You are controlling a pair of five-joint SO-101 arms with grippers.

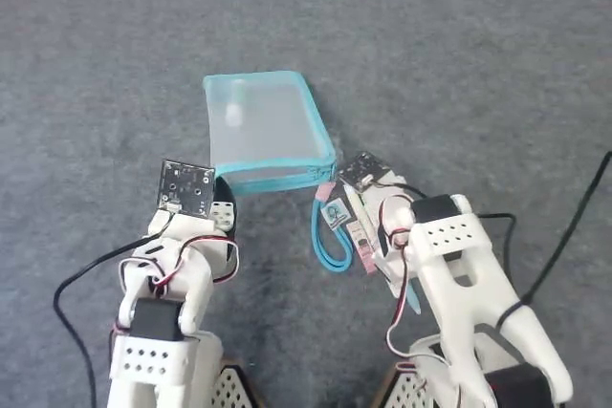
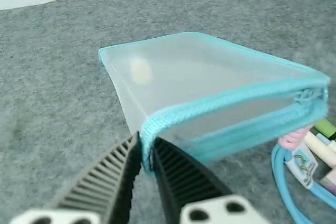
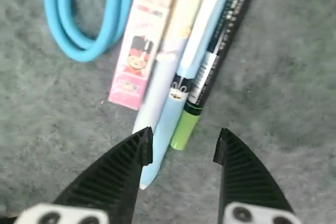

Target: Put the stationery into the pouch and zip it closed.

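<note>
Left gripper (image 2: 146, 156) jaws clench the pouch (image 2: 210, 82) corner. Right gripper (image 3: 181, 140) jaws stand released over the pens (image 3: 191, 56). Loading appears pending; the next move requires grasping one pen.

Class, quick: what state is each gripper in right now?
Left gripper: shut on the pouch at its zip edge.
Right gripper: open, by the pens.

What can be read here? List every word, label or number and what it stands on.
Pink rectangular box: red print above a cartoon figure, too blurred to read.
Black pen with green end: white print along its barrel, too small to read.
No text reads clearly.
</note>
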